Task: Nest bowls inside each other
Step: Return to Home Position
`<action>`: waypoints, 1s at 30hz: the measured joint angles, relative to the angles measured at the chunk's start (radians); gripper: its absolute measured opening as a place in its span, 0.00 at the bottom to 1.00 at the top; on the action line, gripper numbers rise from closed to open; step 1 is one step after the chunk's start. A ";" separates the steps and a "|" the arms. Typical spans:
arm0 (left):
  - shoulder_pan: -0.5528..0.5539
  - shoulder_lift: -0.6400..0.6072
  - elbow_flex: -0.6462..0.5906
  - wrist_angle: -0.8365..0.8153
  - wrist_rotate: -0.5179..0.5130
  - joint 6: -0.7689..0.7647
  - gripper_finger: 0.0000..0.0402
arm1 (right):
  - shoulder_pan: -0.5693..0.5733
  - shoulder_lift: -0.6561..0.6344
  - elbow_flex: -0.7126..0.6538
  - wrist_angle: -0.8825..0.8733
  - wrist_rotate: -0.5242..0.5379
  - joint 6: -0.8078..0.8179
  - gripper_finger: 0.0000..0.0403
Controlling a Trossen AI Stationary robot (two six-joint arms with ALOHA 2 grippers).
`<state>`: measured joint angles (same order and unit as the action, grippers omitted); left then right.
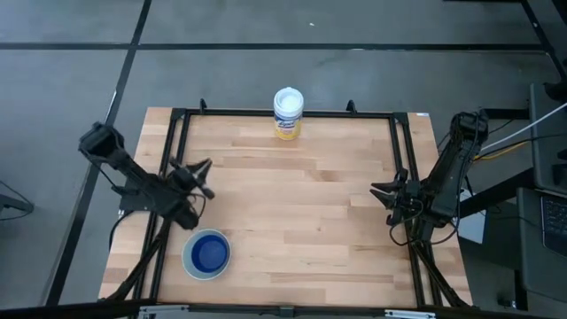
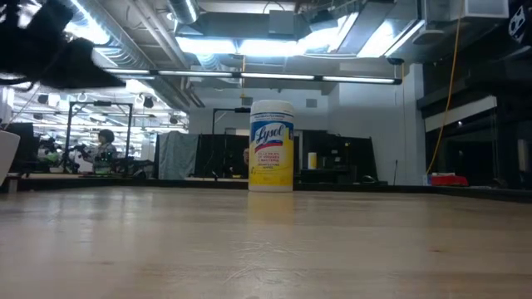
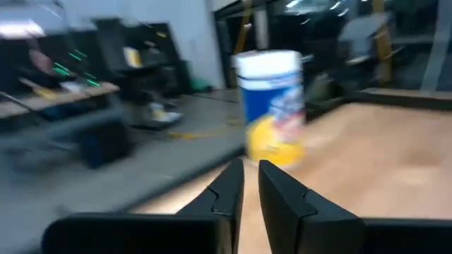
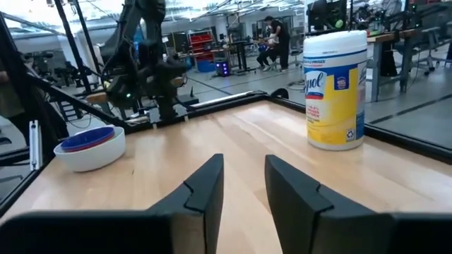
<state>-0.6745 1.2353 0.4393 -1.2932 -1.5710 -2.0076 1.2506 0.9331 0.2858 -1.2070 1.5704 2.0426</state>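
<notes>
A stack of nested bowls (image 1: 208, 254) rests by its base on the wooden table near the front left. The outer bowl is white and the top one dark blue. The right wrist view shows this stack of bowls (image 4: 90, 147) with a red rim between white and blue. My left gripper (image 1: 205, 177) hovers at the table's left side, behind the stack. It points level toward the canister, and its fingers (image 3: 282, 197) stand a narrow gap apart with nothing between them. My right gripper (image 1: 381, 193) hovers at the right side, open and empty (image 4: 244, 180).
A white canister with a yellow label (image 1: 288, 112) stands upright at the middle of the table's far edge, also in the low view (image 2: 272, 146). A black frame (image 1: 292, 112) runs round the table's edges. Bare wood (image 1: 301, 204) lies between the two grippers.
</notes>
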 joint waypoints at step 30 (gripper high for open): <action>-0.001 0.012 0.595 -0.180 0.159 0.289 0.00 | -0.164 0.030 0.098 0.488 0.000 -0.234 0.28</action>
<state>-0.6756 1.2468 1.0339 -1.4734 -1.4122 -1.7182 1.0866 0.9630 0.3839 -0.7194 1.5706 1.8088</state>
